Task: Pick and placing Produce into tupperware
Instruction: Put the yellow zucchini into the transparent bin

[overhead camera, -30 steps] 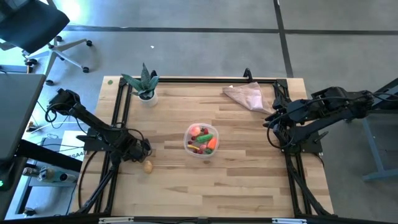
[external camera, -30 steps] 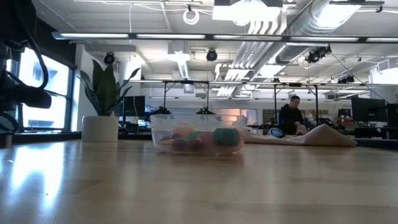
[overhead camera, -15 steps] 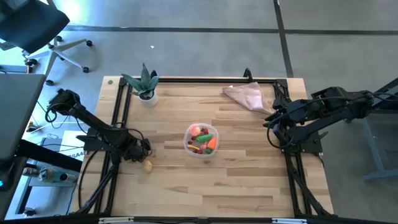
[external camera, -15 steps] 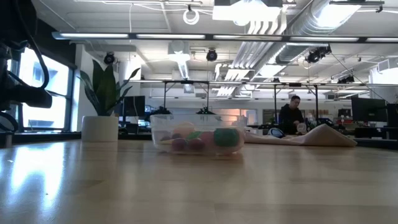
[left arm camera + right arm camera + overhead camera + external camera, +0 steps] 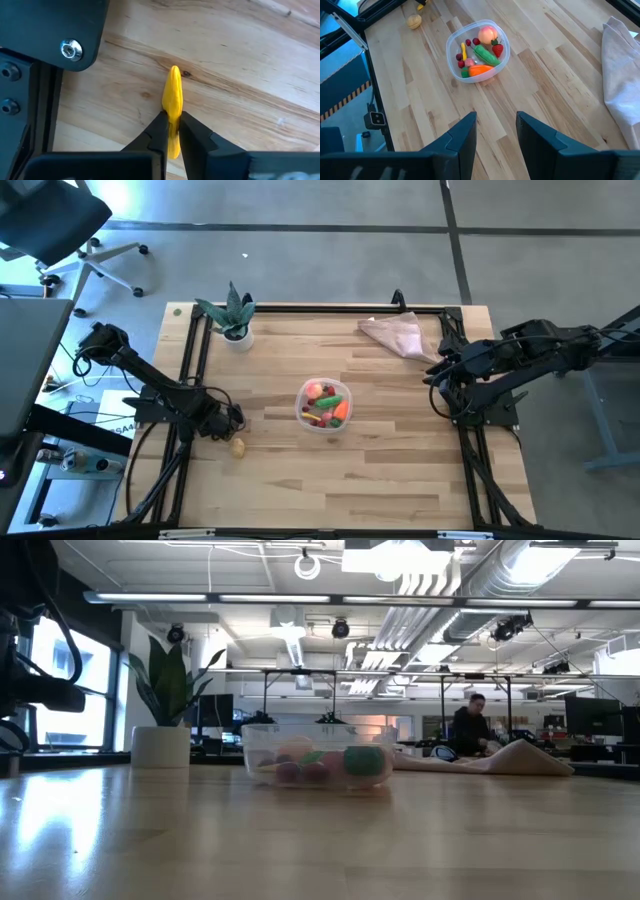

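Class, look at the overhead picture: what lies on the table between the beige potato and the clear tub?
Nothing: in the high view, only bare wood separates the potato from the tub.

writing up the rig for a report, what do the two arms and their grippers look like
Both arms are dark, near black, built of jointed segments with black cables looping along them. The left gripper has two slim dark fingers tapering to narrow tips. The right gripper has broader, flat dark fingers. No markings show.
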`<action>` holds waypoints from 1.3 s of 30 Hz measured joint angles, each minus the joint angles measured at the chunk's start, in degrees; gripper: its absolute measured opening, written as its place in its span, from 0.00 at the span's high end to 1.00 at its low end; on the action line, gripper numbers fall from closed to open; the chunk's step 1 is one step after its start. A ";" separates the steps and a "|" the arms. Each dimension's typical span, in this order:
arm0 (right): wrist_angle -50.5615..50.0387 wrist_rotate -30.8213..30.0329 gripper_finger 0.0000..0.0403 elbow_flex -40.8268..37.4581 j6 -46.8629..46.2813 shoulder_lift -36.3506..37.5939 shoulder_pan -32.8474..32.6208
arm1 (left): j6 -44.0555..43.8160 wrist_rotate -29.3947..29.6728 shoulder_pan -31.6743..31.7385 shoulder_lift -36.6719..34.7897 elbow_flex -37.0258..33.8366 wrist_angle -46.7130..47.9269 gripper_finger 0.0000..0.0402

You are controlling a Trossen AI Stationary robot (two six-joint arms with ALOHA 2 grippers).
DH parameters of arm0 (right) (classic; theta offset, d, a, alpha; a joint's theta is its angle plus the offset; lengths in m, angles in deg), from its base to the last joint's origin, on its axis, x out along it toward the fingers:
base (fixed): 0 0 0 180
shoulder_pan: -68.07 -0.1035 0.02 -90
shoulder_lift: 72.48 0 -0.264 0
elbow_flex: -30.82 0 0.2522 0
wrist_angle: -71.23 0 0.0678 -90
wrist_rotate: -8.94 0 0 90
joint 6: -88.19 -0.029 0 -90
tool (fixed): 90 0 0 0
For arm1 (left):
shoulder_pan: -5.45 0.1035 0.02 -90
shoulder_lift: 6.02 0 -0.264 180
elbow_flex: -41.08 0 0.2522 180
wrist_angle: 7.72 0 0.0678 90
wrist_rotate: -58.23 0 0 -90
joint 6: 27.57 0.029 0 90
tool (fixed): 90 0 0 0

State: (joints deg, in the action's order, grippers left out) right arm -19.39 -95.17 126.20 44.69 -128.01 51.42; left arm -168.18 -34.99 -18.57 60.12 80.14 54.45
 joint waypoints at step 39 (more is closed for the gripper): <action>0.00 0.00 0.68 0.00 0.00 0.00 0.00 | 75.07 41.74 10.57 0.40 44.57 3.26 0.94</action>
State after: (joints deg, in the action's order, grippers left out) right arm -19.39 -95.18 126.20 44.69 -128.01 51.42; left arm -93.11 6.75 -8.00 60.52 124.71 57.71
